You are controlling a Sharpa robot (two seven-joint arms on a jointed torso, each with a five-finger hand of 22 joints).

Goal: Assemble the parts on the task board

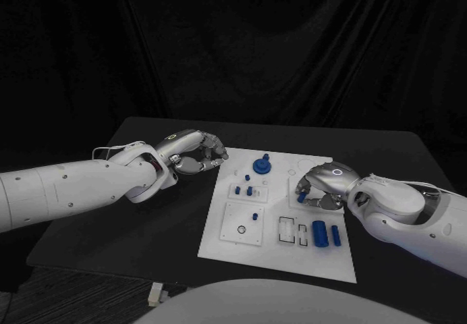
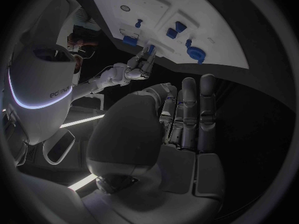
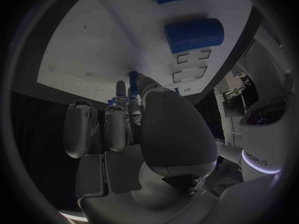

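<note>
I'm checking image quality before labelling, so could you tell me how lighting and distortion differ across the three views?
Head view: dim, undistorted; the white task board stands out against the black table. Left wrist view: fisheye bends the board's edges; the left hand lies in shadow. Right wrist view: same curving, with a dark rim around the right hand.

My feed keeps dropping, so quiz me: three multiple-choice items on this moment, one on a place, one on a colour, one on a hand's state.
1. Where is the left hand?
A. Beside the task board's far left corner, over the black table
B. On the board's near edge
C. Over the two blue cylinders

2. What colour is the round knobbed part at the board's far edge?
A. Red
B. Blue
C. Yellow

3. What is the right hand doing?
A. Hanging clear of the board, fingers spread
B. Fingers down on the board around a small blue part
C. Lifting the board

Answers: 1 A, the head view shows it left of the board, off it. 2 B, it is blue like the other parts. 3 B, its fingertips meet a blue piece mid-board.
</note>
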